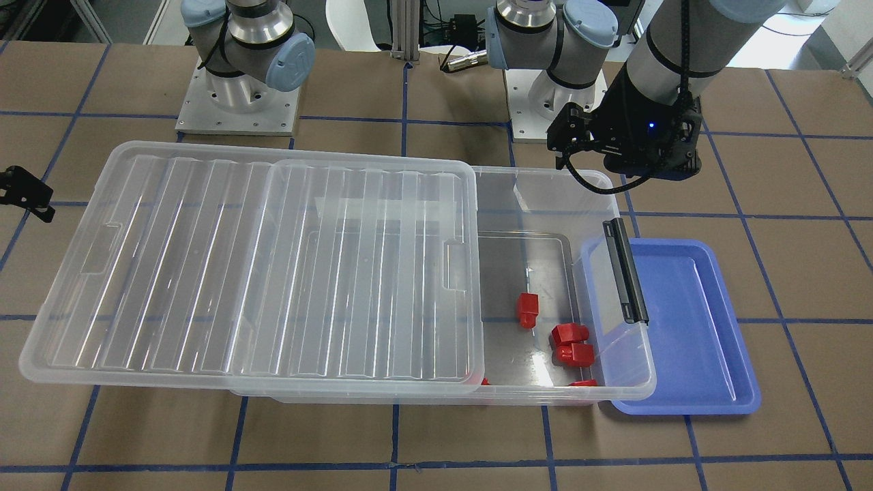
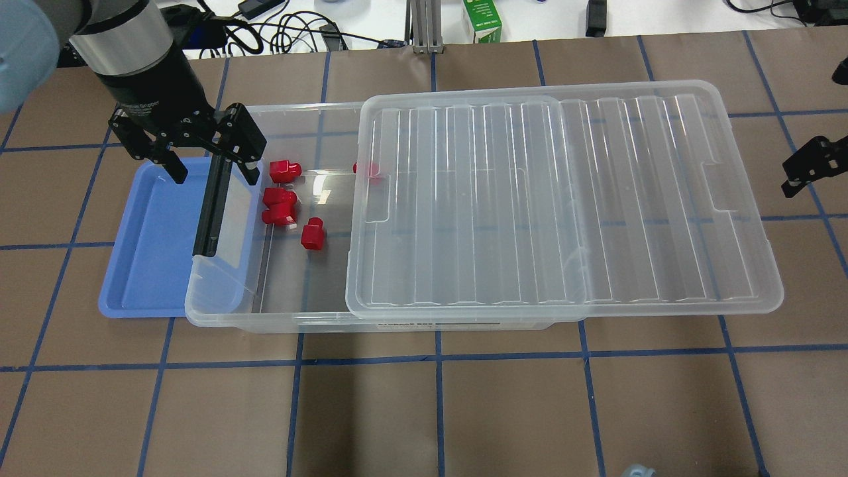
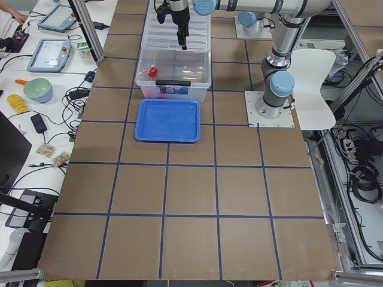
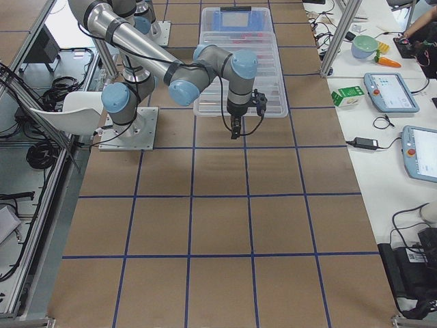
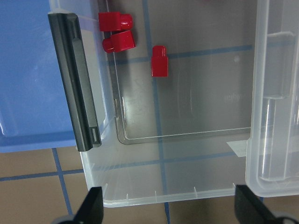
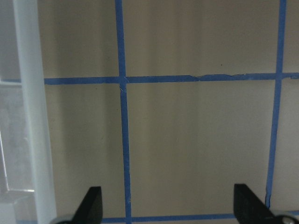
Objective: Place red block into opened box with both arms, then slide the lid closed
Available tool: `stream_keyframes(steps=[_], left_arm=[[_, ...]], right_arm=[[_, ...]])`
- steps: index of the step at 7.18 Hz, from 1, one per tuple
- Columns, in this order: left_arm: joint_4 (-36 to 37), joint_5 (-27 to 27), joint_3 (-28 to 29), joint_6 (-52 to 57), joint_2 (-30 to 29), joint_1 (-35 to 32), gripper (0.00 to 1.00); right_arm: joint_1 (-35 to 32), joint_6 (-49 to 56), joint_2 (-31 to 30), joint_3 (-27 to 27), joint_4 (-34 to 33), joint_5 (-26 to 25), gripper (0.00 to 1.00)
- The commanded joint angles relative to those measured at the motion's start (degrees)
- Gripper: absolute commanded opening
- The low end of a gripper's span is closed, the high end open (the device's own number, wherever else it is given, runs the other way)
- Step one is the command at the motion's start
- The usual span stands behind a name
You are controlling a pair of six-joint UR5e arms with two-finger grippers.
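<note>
Plainly the red block [image 2: 312,236] is light, hard and slick. It lies with several like it on the floor of the box [image 2: 225,310], toward the 9 o'clock end in the overhead view. The lid [image 2: 563,199] is thin ribbed clear plastic, probably light, springy and slippery. It rests on the box, overhanging toward 3 o'clock. Its raised rim at that end looks the best purchase, pushed rather than pinched. The left gripper [image 2: 212,171] hangs spread and empty above the black handle [image 2: 211,218]. The right gripper [image 6: 170,207], likewise spread and empty, hangs over bare surface [image 2: 464,411] just off the lid's 3 o'clock edge. A blue tray [image 2: 146,265] lies beside the box at 9 o'clock.
</note>
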State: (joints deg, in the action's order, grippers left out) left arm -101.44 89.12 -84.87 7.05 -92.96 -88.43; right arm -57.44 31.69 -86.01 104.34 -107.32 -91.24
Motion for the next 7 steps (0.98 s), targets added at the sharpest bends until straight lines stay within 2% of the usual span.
stream_keyframes(steps=[1,3,7], left_arm=[[-0.16,0.00,-0.03,0.07,-0.02,0.45,1.00],[-0.08,0.00,-0.03,0.07,-0.02,0.54,1.00],[-0.16,-0.09,-0.12,0.07,-0.11,0.46,1.00]], right_arm=[[-0.47,-0.57,0.05,1.92,-2.10,2.55,1.00],[-1.78,-1.88,0.05,1.92,-2.10,4.47,1.00],[-12.31,-12.76,-0.21,1.92,-2.19,4.49,1.00]])
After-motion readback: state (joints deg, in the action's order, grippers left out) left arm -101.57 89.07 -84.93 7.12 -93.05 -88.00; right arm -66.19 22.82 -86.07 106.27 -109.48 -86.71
